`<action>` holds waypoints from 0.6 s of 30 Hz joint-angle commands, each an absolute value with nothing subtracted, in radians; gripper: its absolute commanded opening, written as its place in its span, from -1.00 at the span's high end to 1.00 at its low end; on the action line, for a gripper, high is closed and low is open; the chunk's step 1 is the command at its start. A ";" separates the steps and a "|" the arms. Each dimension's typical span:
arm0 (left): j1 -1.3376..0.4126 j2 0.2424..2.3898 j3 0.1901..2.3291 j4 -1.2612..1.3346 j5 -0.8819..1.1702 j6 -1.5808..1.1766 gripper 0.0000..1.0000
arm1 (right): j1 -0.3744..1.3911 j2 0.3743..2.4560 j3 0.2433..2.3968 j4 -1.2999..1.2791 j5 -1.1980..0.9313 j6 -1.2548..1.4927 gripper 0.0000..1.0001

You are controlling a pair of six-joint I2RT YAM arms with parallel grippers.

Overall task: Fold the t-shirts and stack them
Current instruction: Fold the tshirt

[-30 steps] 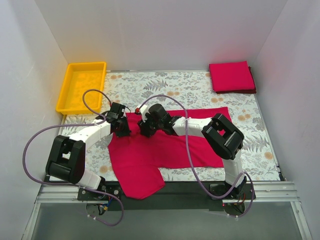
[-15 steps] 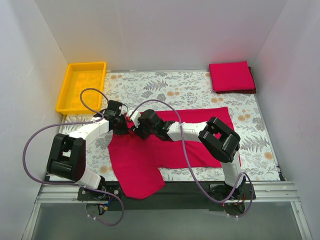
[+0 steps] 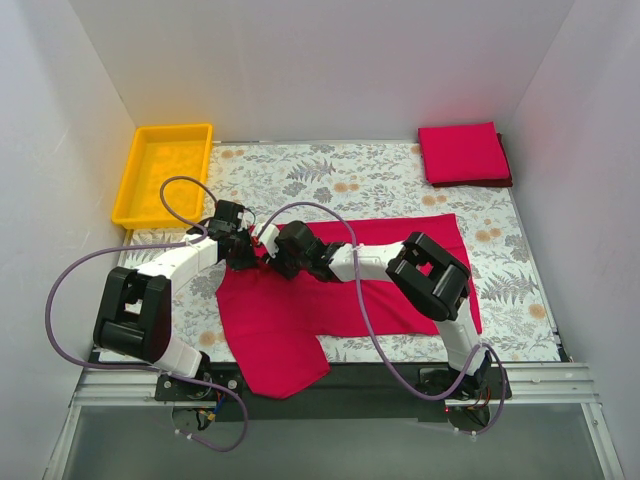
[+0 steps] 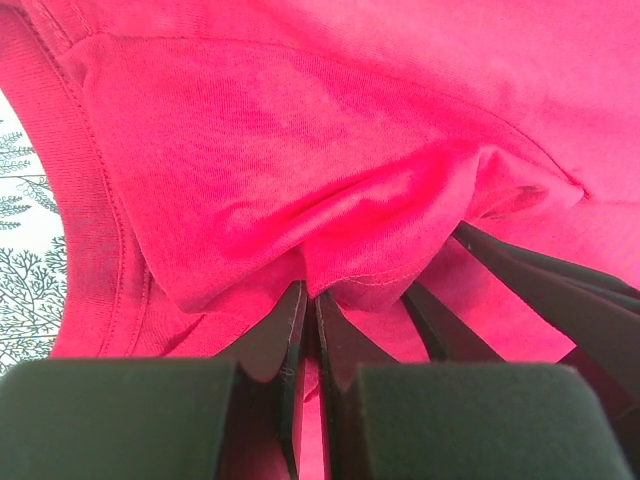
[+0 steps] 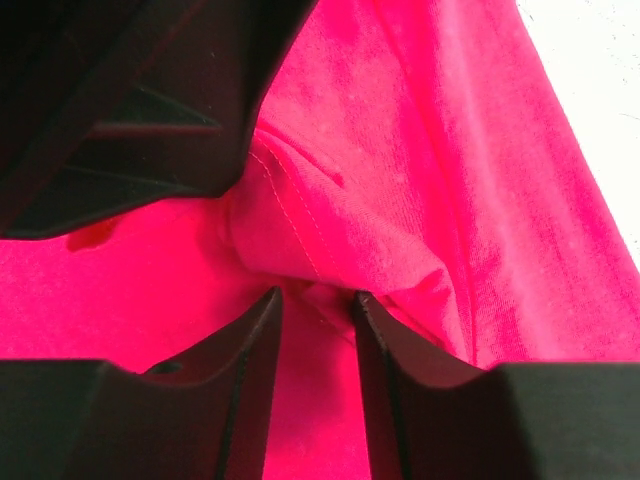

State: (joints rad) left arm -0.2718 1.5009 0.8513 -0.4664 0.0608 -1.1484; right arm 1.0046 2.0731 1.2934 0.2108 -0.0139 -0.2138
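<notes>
Since my right hand has slid left beside the left hand, clamped on the shirt mid-frame, it straddles a fold, jaws narrow but apart, so both grips look nearly set.

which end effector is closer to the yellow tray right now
Left. The left end effector grips the t-shirt at its far left corner, on the side facing the yellow tray. The right end effector meets it from the right, slightly farther away.
</notes>
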 commanded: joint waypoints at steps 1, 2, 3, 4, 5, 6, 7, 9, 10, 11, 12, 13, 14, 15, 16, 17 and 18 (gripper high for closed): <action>-0.264 1.497 0.882 -0.463 0.071 -1.138 1.00 | 1.009 2.077 1.332 0.233 -0.005 -0.222 0.19; -0.262 1.496 0.881 -0.463 0.071 -1.138 1.00 | 1.009 2.077 1.331 0.233 -0.005 -0.222 0.24; -0.264 1.496 0.879 -0.463 0.071 -1.138 1.00 | 1.009 2.072 1.328 0.233 -0.005 -0.222 0.26; -0.264 1.496 0.879 -0.462 0.071 -1.138 1.00 | 1.009 2.071 1.327 0.233 0.021 -0.224 0.31; -0.262 1.494 0.879 -0.463 0.071 -1.138 1.00 | 1.009 2.065 1.325 0.233 0.025 -0.225 0.43; -0.262 1.493 0.879 -0.463 0.071 -1.138 1.00 | 1.009 2.060 1.321 0.233 0.028 -0.227 0.51; -0.262 1.494 0.879 -0.463 0.071 -1.138 1.00 | 1.009 2.059 1.321 0.235 0.032 -0.235 0.58; -0.262 1.491 0.879 -0.463 0.069 -1.137 1.00 | 1.009 2.048 1.315 0.233 0.035 -0.239 0.83; -0.261 1.490 0.877 -0.465 0.066 -1.137 1.00 | 1.009 2.045 1.313 0.233 0.032 -0.242 0.94; -0.261 1.488 0.879 -0.468 0.063 -1.135 1.00 | 1.009 2.034 1.310 0.235 0.029 -0.242 0.97; -0.259 1.488 0.880 -0.469 0.060 -1.135 1.00 | 1.009 2.028 1.307 0.233 0.026 -0.244 0.97; -0.261 1.482 0.887 -0.475 0.058 -1.135 1.00 | 1.009 2.020 1.299 0.233 0.020 -0.245 0.97; -0.261 1.479 0.888 -0.485 0.054 -1.135 1.00 | 1.009 2.002 1.295 0.232 0.015 -0.248 0.97; -0.261 1.477 0.890 -0.489 0.051 -1.137 1.00 | 1.009 1.993 1.289 0.232 0.012 -0.249 0.97; -0.261 1.471 0.891 -0.497 0.048 -1.138 1.00 | 1.009 1.982 1.275 0.230 0.008 -0.252 0.97; -0.261 1.468 0.896 -0.511 0.043 -1.140 1.00 | 1.009 1.961 1.267 0.227 0.008 -0.256 0.97; -0.261 1.467 0.899 -0.518 0.041 -1.138 1.00 | 1.009 1.948 1.258 0.226 -0.020 -0.258 0.97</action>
